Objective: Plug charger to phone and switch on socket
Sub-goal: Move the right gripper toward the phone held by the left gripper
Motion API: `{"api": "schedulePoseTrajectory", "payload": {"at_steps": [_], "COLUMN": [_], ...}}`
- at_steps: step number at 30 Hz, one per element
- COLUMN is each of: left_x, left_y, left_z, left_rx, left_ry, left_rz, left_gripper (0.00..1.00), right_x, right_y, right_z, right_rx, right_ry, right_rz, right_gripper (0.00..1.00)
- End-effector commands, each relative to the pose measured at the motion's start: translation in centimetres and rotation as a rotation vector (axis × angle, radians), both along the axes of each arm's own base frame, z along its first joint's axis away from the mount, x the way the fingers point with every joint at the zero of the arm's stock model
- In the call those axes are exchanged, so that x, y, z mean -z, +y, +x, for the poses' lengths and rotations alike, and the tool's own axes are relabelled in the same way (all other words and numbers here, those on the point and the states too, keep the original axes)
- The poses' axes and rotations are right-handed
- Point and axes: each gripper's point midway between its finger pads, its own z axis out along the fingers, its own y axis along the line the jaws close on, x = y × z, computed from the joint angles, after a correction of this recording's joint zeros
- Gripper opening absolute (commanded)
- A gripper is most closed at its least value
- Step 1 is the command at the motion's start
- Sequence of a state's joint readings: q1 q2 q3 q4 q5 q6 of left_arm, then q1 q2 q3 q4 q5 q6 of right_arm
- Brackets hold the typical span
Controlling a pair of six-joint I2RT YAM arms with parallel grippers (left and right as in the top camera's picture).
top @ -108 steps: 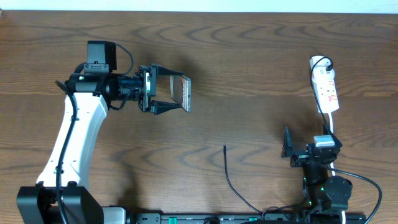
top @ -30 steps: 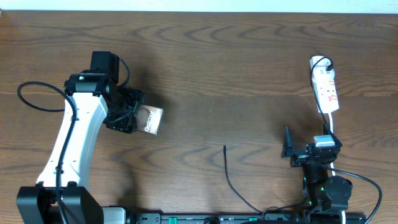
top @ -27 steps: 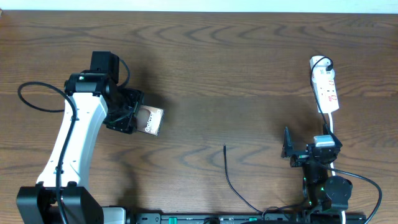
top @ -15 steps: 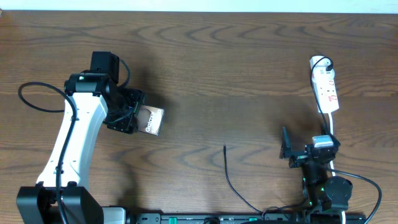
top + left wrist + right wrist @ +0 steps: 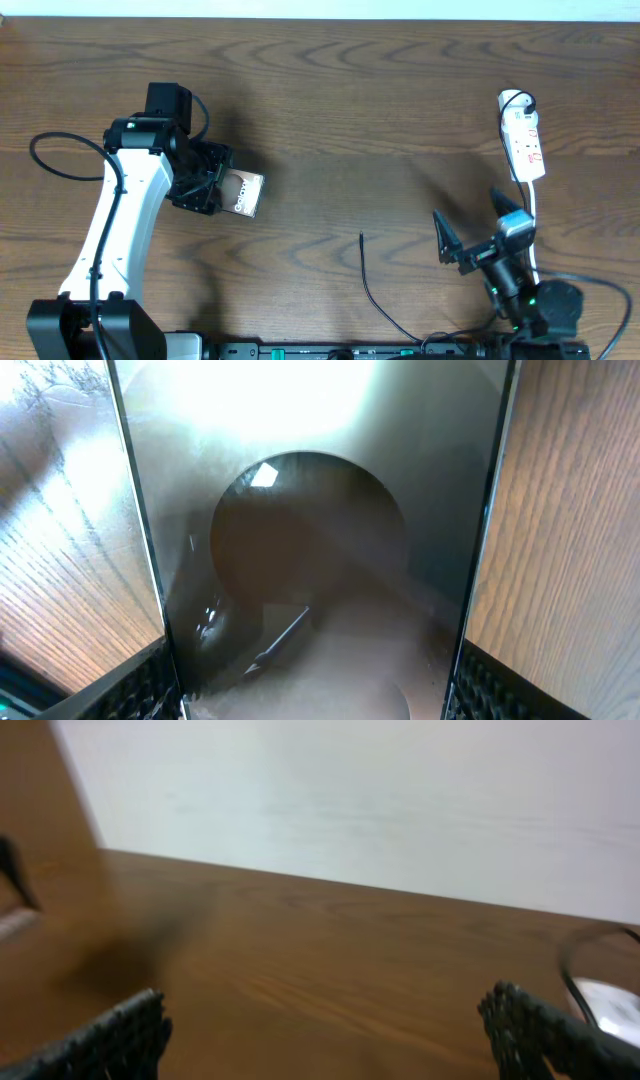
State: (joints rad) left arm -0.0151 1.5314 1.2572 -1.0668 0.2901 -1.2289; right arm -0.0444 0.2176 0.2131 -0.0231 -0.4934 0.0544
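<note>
two arms, one moment, read outward from the phone (image 5: 244,193). my left gripper (image 5: 213,186) pinches the phone across its width. in the left wrist view the glossy face fills the span between my two fingertips (image 5: 148,682), with wood grain showing on either side. it mirrors a dark round shape, probably my own camera. i judge this grip is meant to steady the slab and leave its free end exposed on the charger's side, so a plug can be brought to it; whether a port sits on that end i cannot tell.

the charger (image 5: 366,280) lies loose on the table (image 5: 330,90), to the right of the phone and nearer my base, well apart from it. its tip points away from my base and nothing holds it. my right gripper (image 5: 471,226) is further right of the phone, beyond the charger. its jaws are spread wide and empty, which i read as readiness to take the cable.

the socket (image 5: 524,141) rests far right of the phone, well apart from it, with its white cord running back toward my right arm. no switch is touched.

writing: white lettering runs along one edge of the phone, and seems to read "Galaxy". the red marks on the socket are illegible.
</note>
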Motion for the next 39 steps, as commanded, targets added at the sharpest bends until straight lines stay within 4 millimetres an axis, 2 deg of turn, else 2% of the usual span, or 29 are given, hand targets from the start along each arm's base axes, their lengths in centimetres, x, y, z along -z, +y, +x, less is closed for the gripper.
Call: {"api": "schedulePoseTrajectory", "payload": {"at_steps": [1,4,9,10,11,15,18,22,27,34,39], "left_x": [-0.5,-0.5,-0.5,-0.5,-0.5,-0.5,-0.6,-0.7,-0.6,-0.2,0.1], "left_y": [-0.1,-0.1,-0.1,-0.1,-0.1,-0.1,-0.2,-0.2,-0.6,-3.0,-4.8], "left_z": [0.1,0.0,0.1,0.1,0.2,0.5,1.1,1.4,1.4,1.9,1.9], "left_rx": [0.012,0.012,0.012,0.007,-0.002,-0.079,-0.089,-0.091,-0.128,-0.130,-0.122], "left_ry": [-0.019,-0.019,-0.019,-0.020,-0.021,-0.012,-0.032,-0.046,-0.034,-0.028,-0.021], "left_rz": [-0.011,-0.010,-0.010,-0.011,-0.012,-0.025,-0.028,-0.029,-0.038,-0.055,-0.064], "left_gripper": [0.07,0.07,0.07,0.07,0.07,0.08,0.07,0.07,0.08,0.07,0.08], "right_x": [-3.0,-3.7,-4.8,-4.7,-4.1,0.0,2.8,6.5,8.6,8.2,8.1], "right_y": [2.5,4.7,9.1,10.0,10.4,12.4,14.0,15.8,18.4,22.7,24.4], "right_z": [0.7,2.6,3.3,3.5,4.4,9.7,12.1,13.8,13.4,11.1,9.6], "right_rx": [-0.170,-0.347,-0.891,-1.067,-1.084,-0.967,-0.823,-0.645,-0.594,-0.673,-0.728], "right_ry": [0.089,0.236,0.371,0.408,0.470,0.739,0.958,1.154,1.226,1.193,1.183], "right_rz": [0.063,0.127,0.241,0.284,0.321,0.479,0.641,0.787,0.796,0.715,0.673], "right_gripper": [0.99,0.99,0.99,0.99,0.99,0.99,0.99,0.99,0.99,0.99,0.99]}}
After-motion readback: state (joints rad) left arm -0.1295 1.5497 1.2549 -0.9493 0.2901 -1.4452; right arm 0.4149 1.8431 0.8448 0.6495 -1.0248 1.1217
